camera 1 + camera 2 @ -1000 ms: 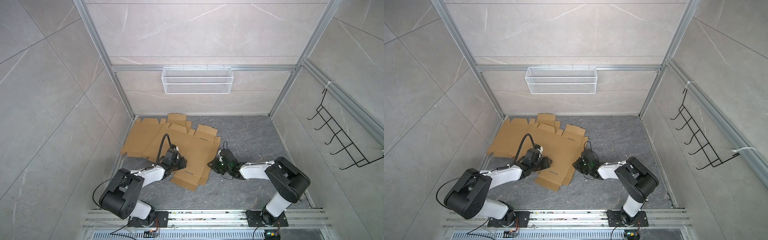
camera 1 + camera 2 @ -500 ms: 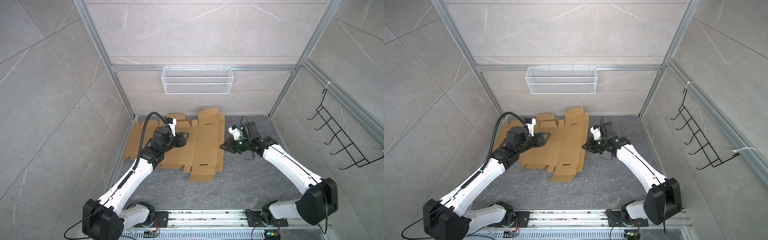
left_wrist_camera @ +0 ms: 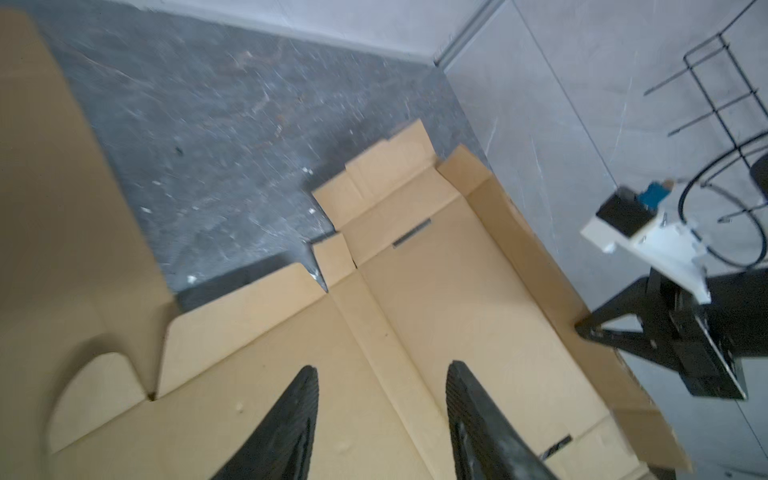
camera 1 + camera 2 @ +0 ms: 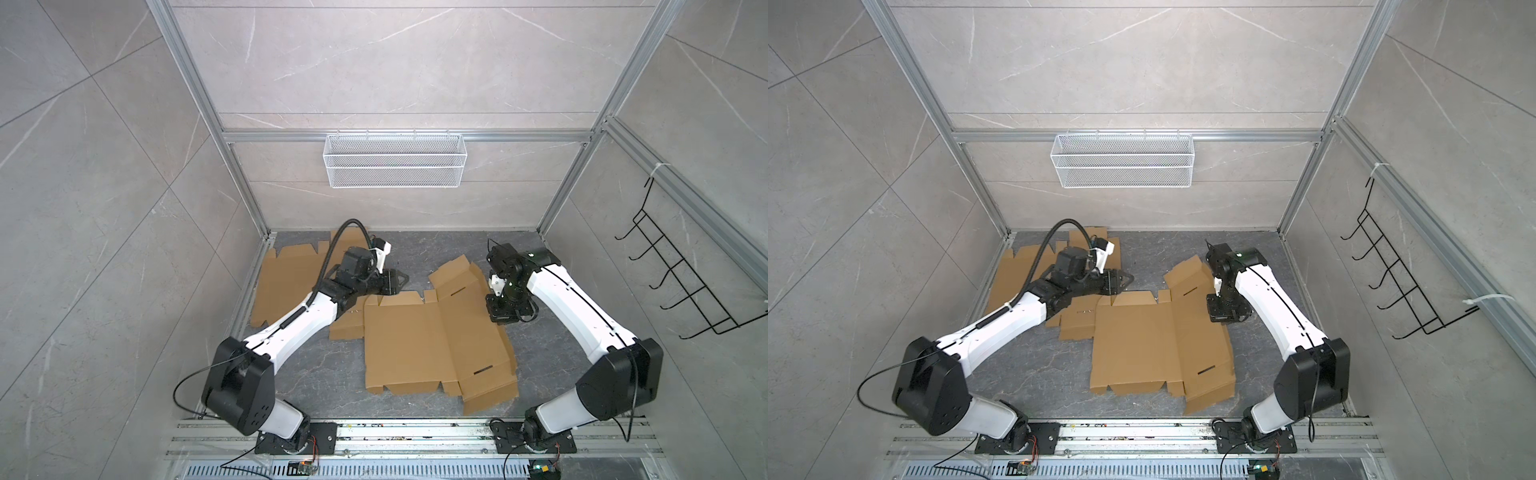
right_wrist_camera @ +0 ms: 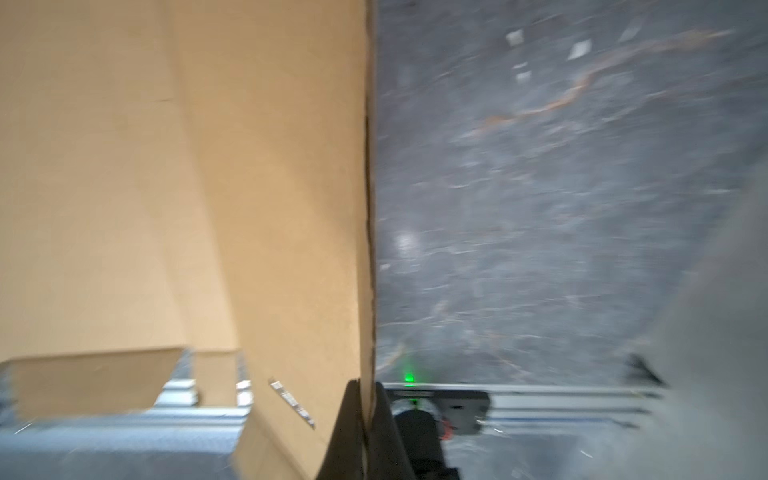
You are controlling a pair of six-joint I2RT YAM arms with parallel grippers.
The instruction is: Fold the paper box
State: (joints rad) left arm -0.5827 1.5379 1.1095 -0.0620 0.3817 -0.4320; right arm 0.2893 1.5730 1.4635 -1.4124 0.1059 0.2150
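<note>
Two claws noted: the right claw (image 5: 365, 388) pinches the right edge of the one cardboard box (image 4: 407, 340) lying unfolded on the floor (image 4: 324, 374), the left claw (image 3: 380, 370) spread empty above its far left corner, spare sheets (image 4: 286, 282) beside it, count unclear.

text: none legible | labels: none | brands: none | numbers: none | signs: none

Pale marbled wall panels (image 4: 395, 62), dark, seemingly stone floor (image 4: 436, 253), white wire basket (image 4: 395, 166), black hook rack (image 4: 681, 259).
</note>
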